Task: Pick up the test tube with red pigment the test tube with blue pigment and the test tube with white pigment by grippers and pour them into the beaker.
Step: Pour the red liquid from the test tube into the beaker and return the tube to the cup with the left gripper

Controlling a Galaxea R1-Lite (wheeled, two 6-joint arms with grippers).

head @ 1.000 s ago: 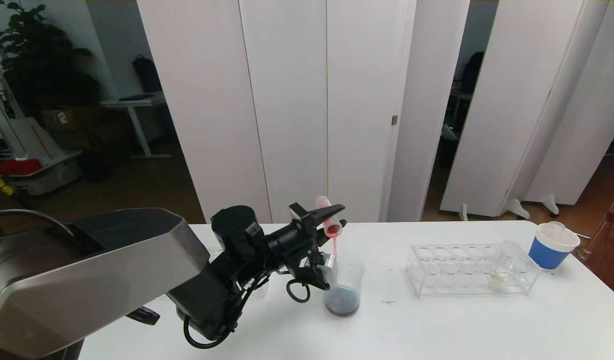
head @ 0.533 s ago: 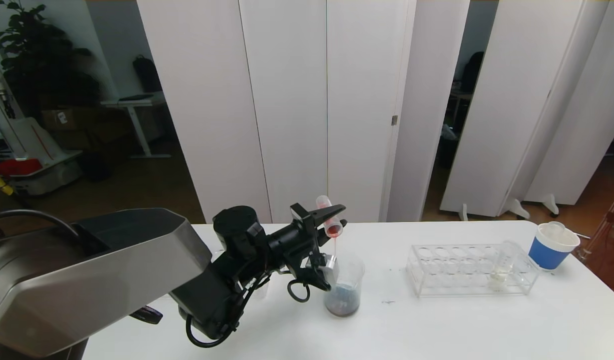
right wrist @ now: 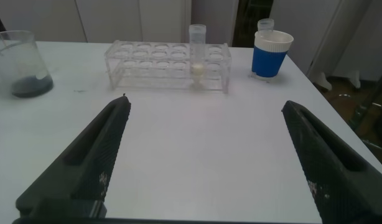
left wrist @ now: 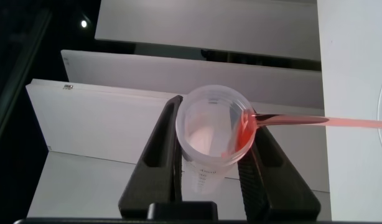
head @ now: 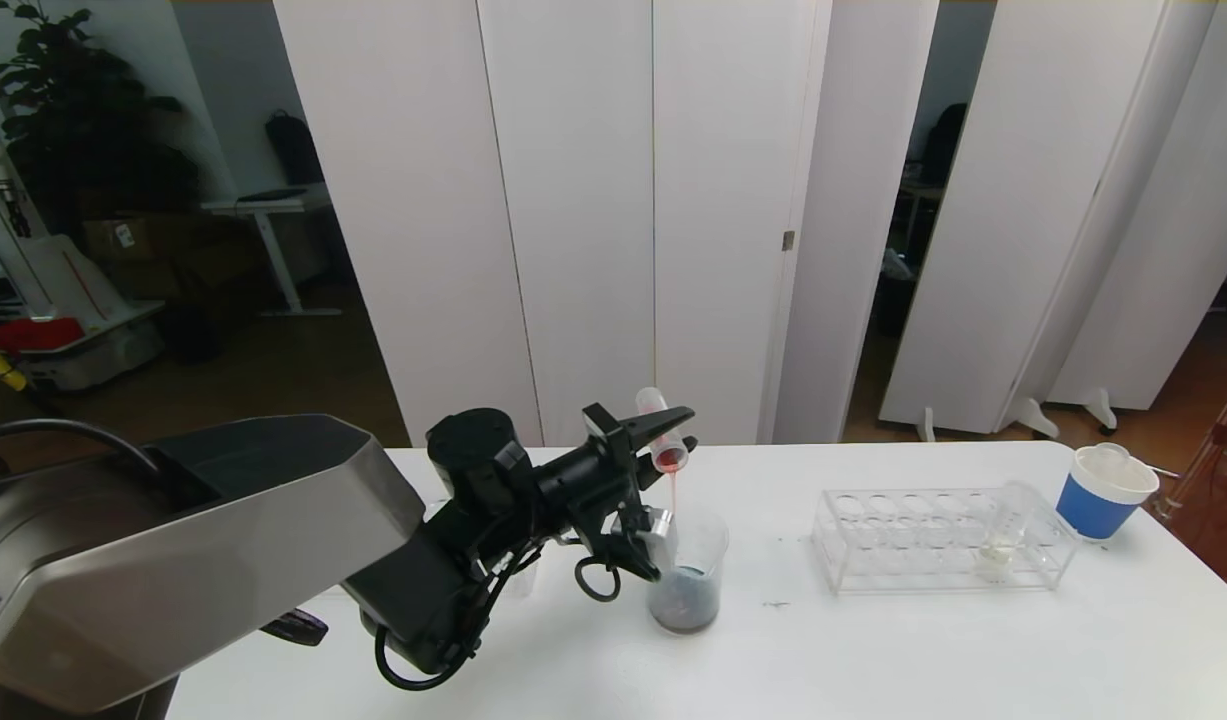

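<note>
Left pincer (head: 663,432): raised over beaker (head: 686,580), clamped on red tube (head: 661,430), tube tipped mouth-down, red stream falling into beaker. Right pincer (right wrist: 206,152): low above surface (head: 873,650), jaws wide, holding nothing. White tube (head: 1003,530): standing in rack (head: 938,540).

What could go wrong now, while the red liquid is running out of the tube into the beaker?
1. The left gripper holds the test tube with red pigment tipped above the beaker. The stream is thin, so a small drift could send it onto the table.
2. The gripper's body sits close to the beaker's rim and might knock it.
3. The tube is smooth; it could slip between the fingers.
</note>
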